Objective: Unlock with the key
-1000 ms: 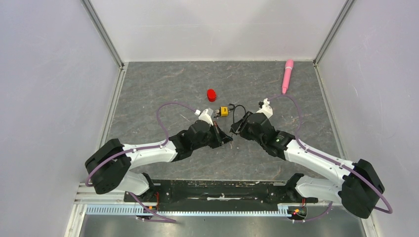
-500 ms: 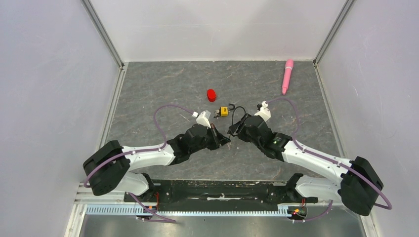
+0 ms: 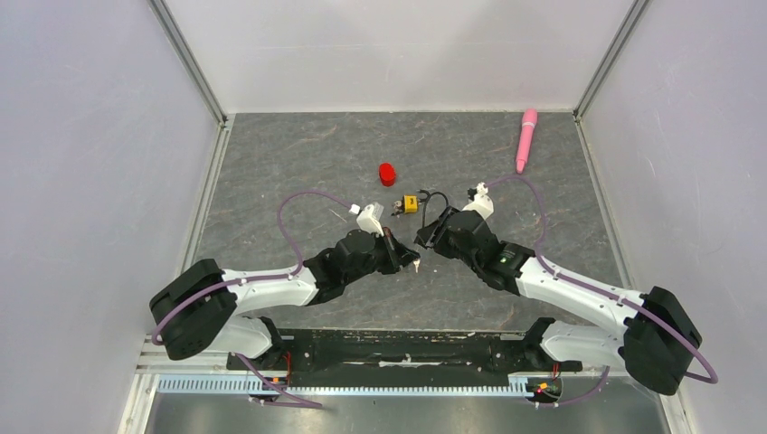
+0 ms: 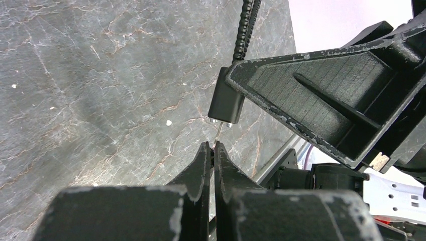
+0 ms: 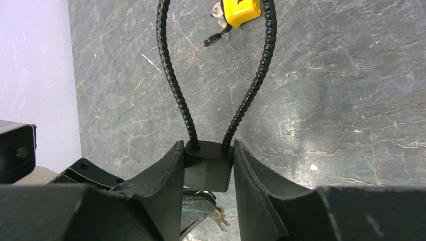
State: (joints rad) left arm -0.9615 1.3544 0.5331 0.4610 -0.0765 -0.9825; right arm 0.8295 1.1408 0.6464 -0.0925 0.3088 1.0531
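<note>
My right gripper (image 5: 208,150) is shut on the black block end (image 5: 208,169) of the looped black cord (image 5: 173,80) and holds it above the table. The cord loops back into the block, separate from the small yellow padlock (image 5: 240,11), which lies on the table (image 3: 411,203). My left gripper (image 4: 212,147) is shut on the thin silvery key (image 4: 219,131). The key's blade reaches up to the underside of the block (image 4: 226,103). In the top view the left gripper (image 3: 412,263) and the right gripper (image 3: 425,238) meet tip to tip. Spare silvery keys (image 5: 217,215) hang below the block.
A red cap-like object (image 3: 387,174) stands behind the padlock. A pink pen (image 3: 525,140) lies at the back right. White walls with metal rails close in the grey stone-patterned floor (image 3: 271,163) on three sides.
Both grippers have shifted slightly to the left together, still tip to tip. The cord loop near the padlock has shifted with them.
</note>
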